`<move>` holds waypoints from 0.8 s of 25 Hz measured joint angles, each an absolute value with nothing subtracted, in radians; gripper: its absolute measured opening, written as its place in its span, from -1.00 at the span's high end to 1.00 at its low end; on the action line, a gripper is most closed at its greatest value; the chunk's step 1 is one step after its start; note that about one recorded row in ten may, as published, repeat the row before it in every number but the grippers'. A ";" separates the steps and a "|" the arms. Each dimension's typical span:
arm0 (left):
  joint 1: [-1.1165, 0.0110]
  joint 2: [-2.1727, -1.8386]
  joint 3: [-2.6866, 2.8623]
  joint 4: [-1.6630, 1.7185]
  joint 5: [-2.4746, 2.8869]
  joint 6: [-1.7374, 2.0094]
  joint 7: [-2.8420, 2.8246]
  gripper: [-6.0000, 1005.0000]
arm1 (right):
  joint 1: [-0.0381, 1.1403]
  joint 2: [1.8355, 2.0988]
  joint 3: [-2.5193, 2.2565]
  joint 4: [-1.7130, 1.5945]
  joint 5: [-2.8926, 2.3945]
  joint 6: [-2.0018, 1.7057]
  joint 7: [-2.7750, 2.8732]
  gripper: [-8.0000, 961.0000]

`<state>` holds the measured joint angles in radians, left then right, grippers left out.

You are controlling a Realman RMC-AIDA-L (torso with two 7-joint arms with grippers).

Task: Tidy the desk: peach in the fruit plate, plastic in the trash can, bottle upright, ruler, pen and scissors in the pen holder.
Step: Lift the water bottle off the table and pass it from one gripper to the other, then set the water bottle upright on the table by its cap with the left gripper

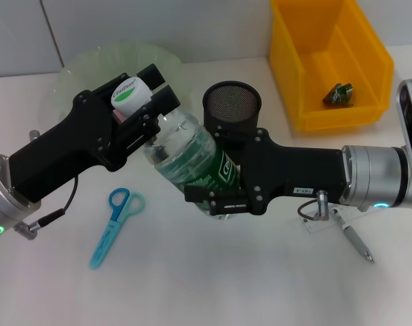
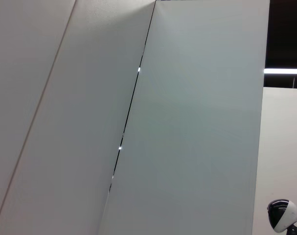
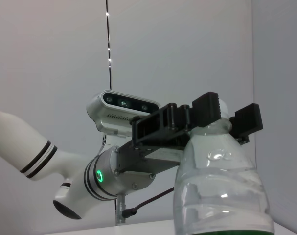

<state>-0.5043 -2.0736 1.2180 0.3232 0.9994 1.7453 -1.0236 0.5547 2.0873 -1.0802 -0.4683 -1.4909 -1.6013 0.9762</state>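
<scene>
Above the middle of the white desk, a clear bottle with a green label and a white-and-green cap, held off the surface and tilted, cap end toward the robot's left and far side. Clamped at the neck, just under the cap, by the left gripper, black fingers one on each side of the neck. Gripped around the lower body by the right gripper, jaws closed against the label end. In the right wrist view, the bottle close up with the left gripper pinching its top, fingers either side. Behind the bottle, a black mesh pen holder, upright. To the far left, a pale green fruit plate, partly hidden by the left arm. On the far right, a yellow bin with a crumpled green scrap of plastic inside. Near the left arm, blue scissors lying flat on the desk, handles away from the robot. Under the right arm, a grey pen beside a clear ruler, mostly covered by the arm. Peach not visible.
</scene>
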 joint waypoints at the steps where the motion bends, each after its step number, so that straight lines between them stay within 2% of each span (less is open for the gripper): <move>1: -0.504 -2.074 1.218 0.323 0.999 1.745 -1.024 0.12 | 0.555 2.087 -1.081 -0.468 -1.490 -1.602 0.976 -0.70; 20: -0.505 -2.069 1.218 0.324 1.003 1.745 -1.002 0.12 | 0.518 2.075 -1.094 -0.494 -1.495 -1.622 0.989 -0.73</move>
